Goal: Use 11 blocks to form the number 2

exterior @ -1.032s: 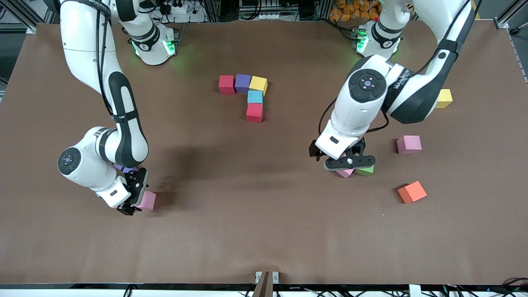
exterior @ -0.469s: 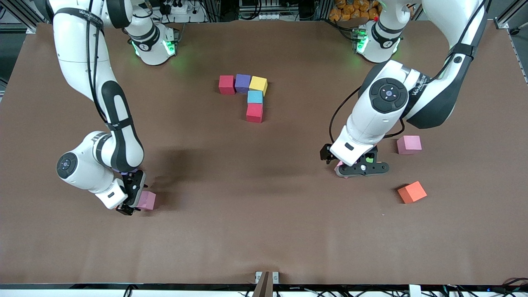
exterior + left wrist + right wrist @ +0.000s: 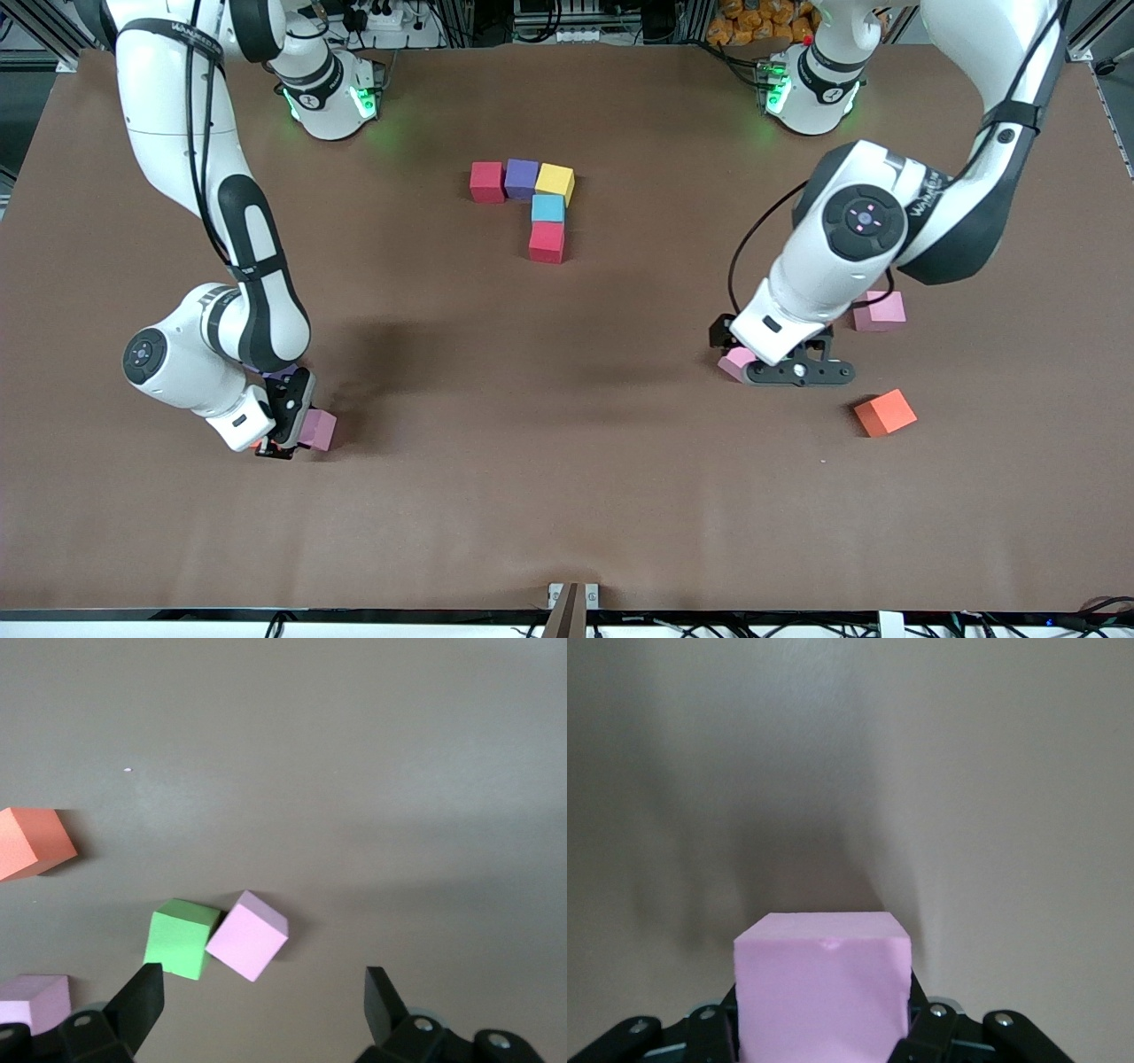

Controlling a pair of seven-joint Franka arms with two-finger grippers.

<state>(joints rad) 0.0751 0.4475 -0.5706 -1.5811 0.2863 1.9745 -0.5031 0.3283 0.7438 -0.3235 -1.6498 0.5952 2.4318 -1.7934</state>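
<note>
The blocks are judged light, compressible matte foam cubes, best gripped across two opposite flat faces. The right end effector (image 3: 282, 436) sits clenched on a pink block (image 3: 316, 429) at the bench's (image 3: 567, 461) right-arm end. Five blocks (image 3: 532, 202) form the partial figure mid-bench. The left end effector (image 3: 800, 370) hovers released over a pink block (image 3: 248, 935) touching a green block (image 3: 182, 937).

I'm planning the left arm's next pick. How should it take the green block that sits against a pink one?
Come straight down from above. The left gripper is open over the green block, which sits flat, one corner touching the tilted pink block. Probably best to close the fingers on the pair of opposite flat sides that stays clear of that contact, turning the wrist to square with the cube.
</note>
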